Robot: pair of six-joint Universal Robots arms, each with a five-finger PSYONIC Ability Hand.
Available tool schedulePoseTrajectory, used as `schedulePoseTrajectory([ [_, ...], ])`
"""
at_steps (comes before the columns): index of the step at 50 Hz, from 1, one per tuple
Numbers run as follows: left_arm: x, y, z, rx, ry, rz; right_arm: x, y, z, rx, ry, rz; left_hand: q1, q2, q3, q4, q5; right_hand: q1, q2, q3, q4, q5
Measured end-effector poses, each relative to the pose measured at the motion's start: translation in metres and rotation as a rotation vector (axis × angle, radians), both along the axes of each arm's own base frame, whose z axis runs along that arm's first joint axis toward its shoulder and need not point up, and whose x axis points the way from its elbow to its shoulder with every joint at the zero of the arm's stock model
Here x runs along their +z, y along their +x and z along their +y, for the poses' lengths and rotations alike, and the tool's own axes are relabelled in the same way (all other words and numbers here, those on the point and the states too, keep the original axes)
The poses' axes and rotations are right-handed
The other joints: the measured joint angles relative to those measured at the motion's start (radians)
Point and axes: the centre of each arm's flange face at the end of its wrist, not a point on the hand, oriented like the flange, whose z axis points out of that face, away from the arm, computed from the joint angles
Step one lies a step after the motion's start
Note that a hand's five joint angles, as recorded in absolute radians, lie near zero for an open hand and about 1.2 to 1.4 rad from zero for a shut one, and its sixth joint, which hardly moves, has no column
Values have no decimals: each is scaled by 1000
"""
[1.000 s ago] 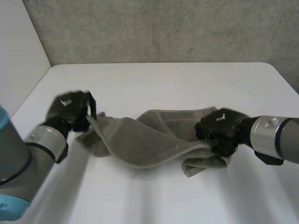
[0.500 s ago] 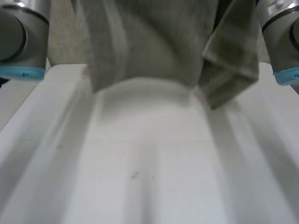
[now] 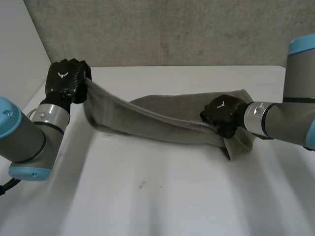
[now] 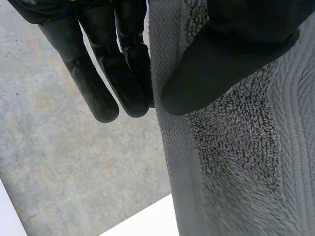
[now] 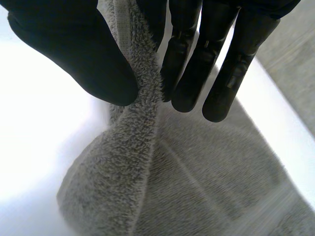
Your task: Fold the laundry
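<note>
Towel (image 3: 162, 125) back down from lift, stretched over table (image 3: 172, 196); left hand (image 3: 66, 81), right hand (image 3: 221, 114) each pinch end (concrete wall (image 3: 172, 29) behind).

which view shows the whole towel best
The head view: the towel spans from the left hand, raised, to the right hand, lower down near the table. The wrist views give close-ups: each hand pinching a towel edge between thumb and fingers.

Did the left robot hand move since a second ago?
Yes. The left robot hand, pinching the towel, now sits farther back, closer to the table's far edge than before.
</note>
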Motion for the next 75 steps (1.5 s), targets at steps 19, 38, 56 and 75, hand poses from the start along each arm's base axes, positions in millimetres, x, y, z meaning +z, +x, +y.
schedulePoseTrajectory([
  [19, 31, 1, 26, -36, -74, 20, -18, -39, 11, -373, 136, -392, 0, 0, 0, 0, 0, -758, -945, -975, -958, -928],
  [38, 38, -2, 31, -45, -86, 31, -81, -61, 51, -514, 161, -497, 0, 0, 0, 0, 0, -758, -945, -975, -958, -929],
  [56, 42, 0, 36, -42, -92, 35, -92, -75, -3, -695, -64, -513, 0, 0, 0, 0, 0, -478, -601, -615, -622, -639],
  [75, 55, 4, 56, -48, -24, 15, -20, -92, -9, -564, -40, -496, 0, 0, 0, 0, 0, 19, 4, -3, -3, -31],
])
